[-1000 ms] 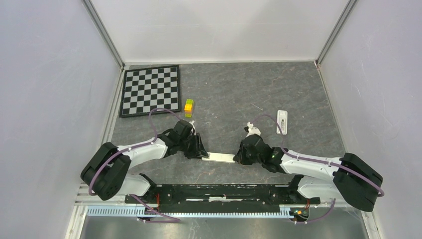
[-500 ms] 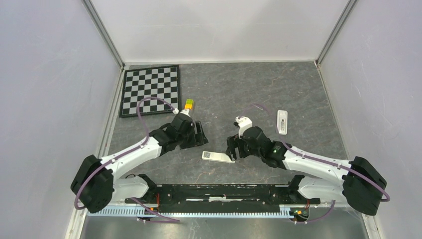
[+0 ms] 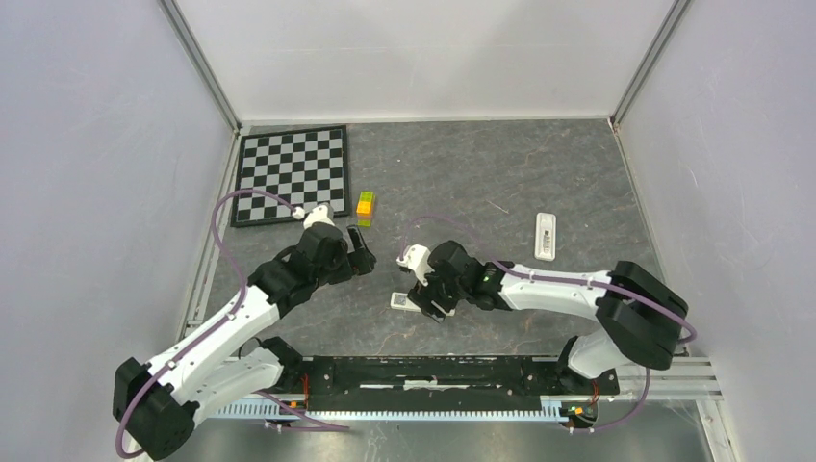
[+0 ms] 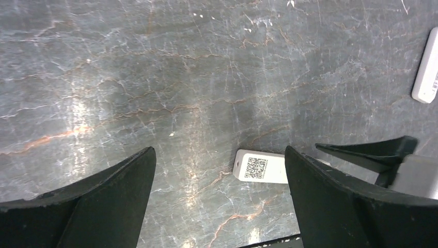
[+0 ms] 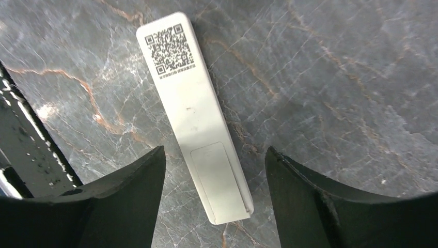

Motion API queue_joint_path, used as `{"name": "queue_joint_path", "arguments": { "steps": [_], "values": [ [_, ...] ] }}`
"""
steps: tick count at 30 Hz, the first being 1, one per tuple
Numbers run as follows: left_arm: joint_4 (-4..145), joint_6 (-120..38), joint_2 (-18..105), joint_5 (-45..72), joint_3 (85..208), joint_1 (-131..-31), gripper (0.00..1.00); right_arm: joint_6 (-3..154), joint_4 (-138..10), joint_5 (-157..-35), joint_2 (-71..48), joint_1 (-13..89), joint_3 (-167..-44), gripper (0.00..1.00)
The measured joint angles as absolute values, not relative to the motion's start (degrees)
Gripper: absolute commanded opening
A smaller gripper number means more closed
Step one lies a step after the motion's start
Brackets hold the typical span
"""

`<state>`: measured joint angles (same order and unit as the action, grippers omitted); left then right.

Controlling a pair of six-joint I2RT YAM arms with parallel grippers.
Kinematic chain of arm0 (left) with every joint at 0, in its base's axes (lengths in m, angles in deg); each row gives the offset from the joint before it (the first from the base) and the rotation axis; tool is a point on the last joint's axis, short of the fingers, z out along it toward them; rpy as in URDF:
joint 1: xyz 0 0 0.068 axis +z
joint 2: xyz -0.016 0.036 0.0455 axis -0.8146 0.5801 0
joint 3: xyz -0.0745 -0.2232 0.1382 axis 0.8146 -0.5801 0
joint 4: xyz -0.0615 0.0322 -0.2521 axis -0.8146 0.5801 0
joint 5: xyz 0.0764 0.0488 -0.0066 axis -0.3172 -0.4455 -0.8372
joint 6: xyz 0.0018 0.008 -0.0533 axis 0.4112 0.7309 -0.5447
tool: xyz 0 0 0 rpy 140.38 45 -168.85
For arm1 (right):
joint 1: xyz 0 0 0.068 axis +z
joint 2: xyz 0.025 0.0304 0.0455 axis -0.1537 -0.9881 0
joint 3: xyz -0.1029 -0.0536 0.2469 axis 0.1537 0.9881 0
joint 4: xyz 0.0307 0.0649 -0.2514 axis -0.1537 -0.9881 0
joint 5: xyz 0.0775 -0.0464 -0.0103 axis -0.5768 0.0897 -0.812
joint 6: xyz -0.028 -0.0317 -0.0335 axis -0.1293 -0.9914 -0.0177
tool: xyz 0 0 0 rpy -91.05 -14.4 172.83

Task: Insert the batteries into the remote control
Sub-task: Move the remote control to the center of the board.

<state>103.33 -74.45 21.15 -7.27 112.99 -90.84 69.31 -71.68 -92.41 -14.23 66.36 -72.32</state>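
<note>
The white remote control (image 5: 199, 111) lies face down on the table, a QR label at one end and its battery cover (image 5: 219, 175) closed. My right gripper (image 5: 214, 152) is open just above its cover end, one jaw on each side with a gap to the remote. In the top view the QR end of the remote control (image 3: 401, 300) and a bit of its other end show on either side of the right gripper (image 3: 425, 293). My left gripper (image 3: 360, 252) is open and empty, up and left of the remote control (image 4: 260, 168). The batteries are out of view.
A second small white piece (image 3: 546, 236) lies at the right, also in the left wrist view (image 4: 426, 72). A yellow-green block (image 3: 366, 208) sits near the checkerboard (image 3: 292, 173) at the back left. The black rail (image 3: 433, 371) runs along the near edge.
Both grippers have opened and let go of the remote, which now lies on the table. The left arm has drawn back up and left. The right arm has swung left over the remote.
</note>
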Motion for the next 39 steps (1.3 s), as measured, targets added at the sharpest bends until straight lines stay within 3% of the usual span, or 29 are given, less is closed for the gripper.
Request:
{"name": "queue_joint_path", "arguments": {
  "steps": [4, 10, 17, 25, 34, 36, 39],
  "values": [
    [104.5, -74.4, 19.2, -8.6, 113.0, -90.4, 1.0, 66.7, -72.5, -92.8, -17.6, 66.7, -73.0, 0.6],
    [105.8, -74.4, 19.0, -8.9, 113.0, -90.1, 1.0, 66.8, -72.4, -90.2, -19.0, 67.4, -73.4, 0.32],
    [106.3, -74.4, 19.0, -8.9, 113.1, -89.7, 1.0, 74.6, -72.1, -76.9, -17.8, 63.6, -73.3, 0.25],
    [107.0, -74.4, 19.0, -8.3, 114.4, -89.5, 1.0, 90.1, -72.6, -63.9, -8.7, 46.7, -68.2, 0.27],
    [107.1, -73.4, 19.0, -6.2, 115.7, -89.5, 1.0, 94.5, -72.5, -63.9, -13.3, 38.5, -68.4, 0.38],
    [107.2, -72.8, 18.6, -5.4, 116.0, -89.5, 1.0, 94.4, -72.5, -64.9, -14.9, 37.7, -68.6, 0.47],
    [108.1, -71.9, 17.6, -5.0, 116.9, -89.5, 1.0, 94.5, -72.3, -66.4, -15.4, 36.7, -69.0, 0.72]
  ]
}}
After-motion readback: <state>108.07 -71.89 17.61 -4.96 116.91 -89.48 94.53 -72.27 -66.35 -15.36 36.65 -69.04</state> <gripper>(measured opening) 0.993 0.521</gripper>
